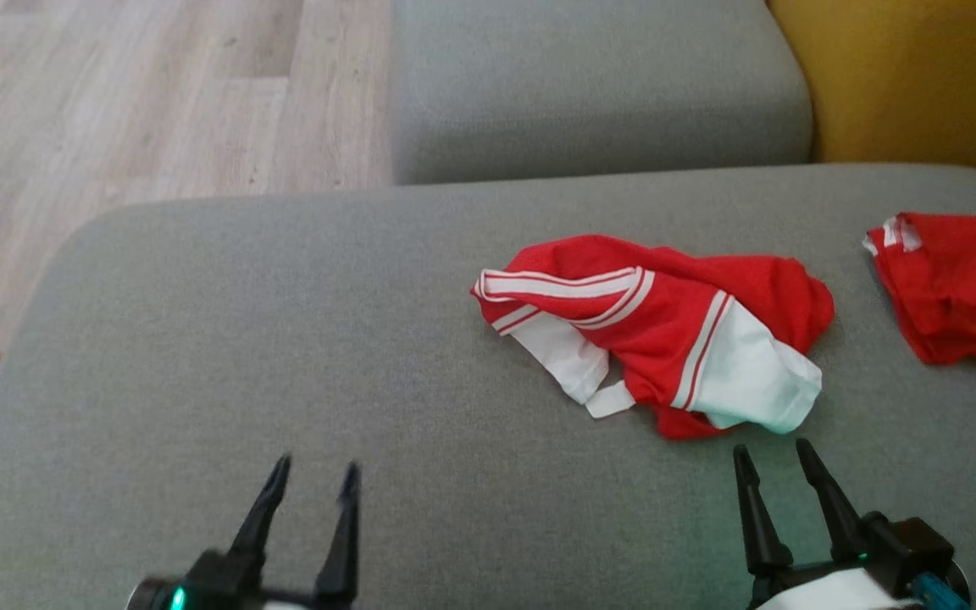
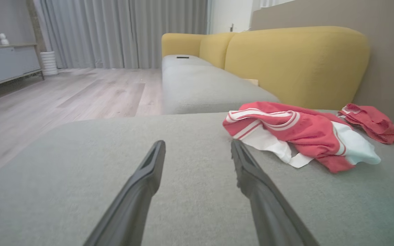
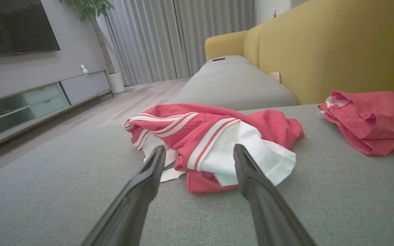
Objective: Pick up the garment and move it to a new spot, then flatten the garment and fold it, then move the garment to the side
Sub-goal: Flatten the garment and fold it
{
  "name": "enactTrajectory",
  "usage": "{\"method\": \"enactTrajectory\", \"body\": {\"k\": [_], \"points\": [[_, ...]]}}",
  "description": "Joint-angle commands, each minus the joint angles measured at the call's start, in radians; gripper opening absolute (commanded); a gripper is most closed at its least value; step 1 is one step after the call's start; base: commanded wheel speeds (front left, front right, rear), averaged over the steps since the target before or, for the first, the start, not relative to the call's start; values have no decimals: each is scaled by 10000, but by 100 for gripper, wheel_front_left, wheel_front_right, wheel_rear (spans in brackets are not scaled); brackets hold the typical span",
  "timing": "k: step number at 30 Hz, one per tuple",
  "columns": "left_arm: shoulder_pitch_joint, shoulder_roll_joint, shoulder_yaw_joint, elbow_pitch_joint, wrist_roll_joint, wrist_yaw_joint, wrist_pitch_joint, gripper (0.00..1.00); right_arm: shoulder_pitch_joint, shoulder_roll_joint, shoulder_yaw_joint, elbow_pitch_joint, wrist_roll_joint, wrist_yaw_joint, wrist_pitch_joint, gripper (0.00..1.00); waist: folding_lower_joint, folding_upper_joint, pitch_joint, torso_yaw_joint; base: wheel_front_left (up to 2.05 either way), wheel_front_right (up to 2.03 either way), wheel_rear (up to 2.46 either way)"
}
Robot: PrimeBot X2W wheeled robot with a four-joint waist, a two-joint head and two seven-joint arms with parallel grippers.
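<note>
**A:** Left gripper (image 1: 318, 462) and right gripper (image 1: 772, 446), nearest in the head view, both gape wide and empty.

**B:** The garment (image 1: 657, 330)?

**A:** Crumpled on the grey cushion (image 1: 200, 339), just beyond the right one. Left wrist view puts it well off to the right.

**B:** Right wrist view has it close, dead ahead. Looks soft, light and floppy; I'd pinch the striped hem. Two red pieces in all: a second red garment (image 1: 954, 288) lies apart.

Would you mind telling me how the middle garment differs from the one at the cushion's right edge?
The middle garment has broad white panels and stripes; the right garment is almost all red. The middle garment lies just ahead of the right end effector; the right garment lies farther right. Both are red, crumpled, on the grey cushion.
</note>
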Motion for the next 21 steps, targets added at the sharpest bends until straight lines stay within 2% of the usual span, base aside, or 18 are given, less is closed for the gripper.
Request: {"method": "enactTrajectory", "body": {"k": [1,6,12,16,17,21], "points": [[-1116,-83,84,-323,91,-115,-93,100,-518,-51,235,-401,-108,65,-38,100,0,0,309,-83,0,0,0],[-2794,-83,-868,248,131,-624,-93,100,-838,-51,405,-556,-238,65,-38,100,0,0,965,-363,0,0,0],[-5624,-83,-2545,1872,-98,-1092,-93,100,-1448,-51,717,-880,-335,65,-38,100,0,0,2127,-976,0,0,0],[-7690,-83,-3748,3309,-839,-1210,-59,100,-1850,-51,833,-1086,-335,65,-38,100,0,0,2865,-1393,0,0,0],[-7690,-83,-3748,3309,-839,-1210,-59,100,-1850,-51,833,-1086,-335,65,-38,100,0,0,2865,-1393,0,0,0],[-9567,-83,-4765,4649,-1641,-1012,488,100,-2187,-51,1003,-1177,-306,65,-38,100,0,0,3531,-1813,0,0,0]]}}
